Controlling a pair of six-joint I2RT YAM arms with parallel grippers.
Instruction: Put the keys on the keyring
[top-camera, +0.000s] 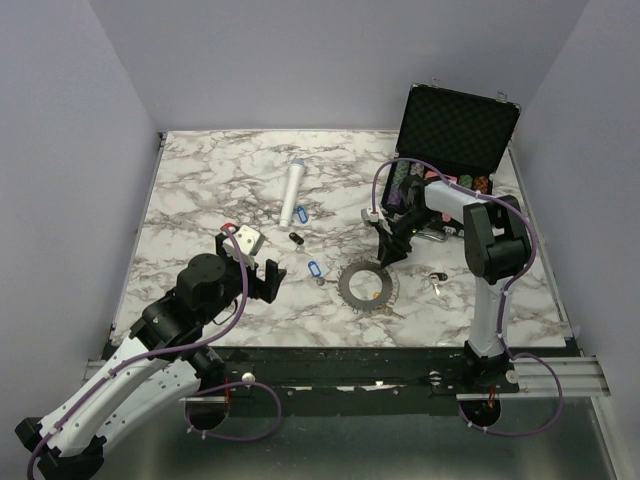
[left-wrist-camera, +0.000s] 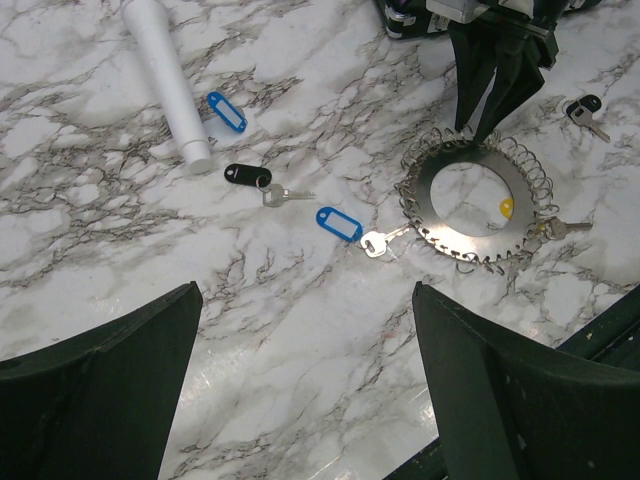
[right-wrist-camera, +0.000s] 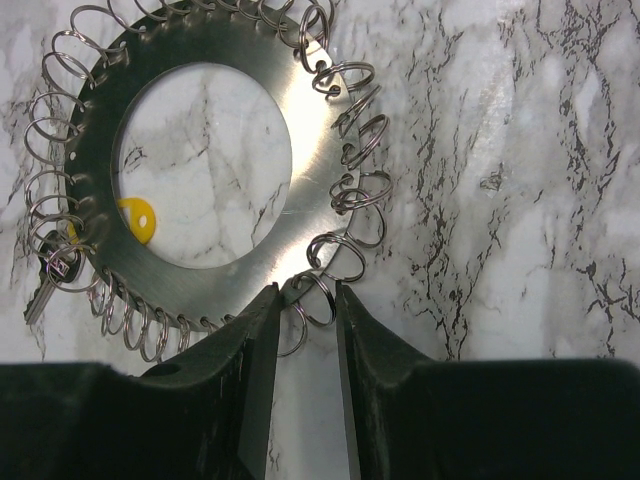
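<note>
Top view: keyring lies flat on the table; left gripper has its jaws wide and empty.
Left wrist: keys lie loose beside the keyring (light, slippery).
Right wrist: right gripper has its jaws narrowly parted about a thin, probably springy rim loop; cannot tell whether they grip it. Likely best hold: that loop.

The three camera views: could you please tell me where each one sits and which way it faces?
Top external: fixed above and behind the arms, looking down over the marble table; the left arm and right arm show.
Left wrist: on the left arm, looking obliquely at the keyring; the wide-open fingers of the left gripper frame the bottom.
Right wrist: on the right arm, close above the keyring's rim; the right gripper straddles one wire loop.
Shared: all three show the keyring; the left wrist view also shows the right gripper.
</note>
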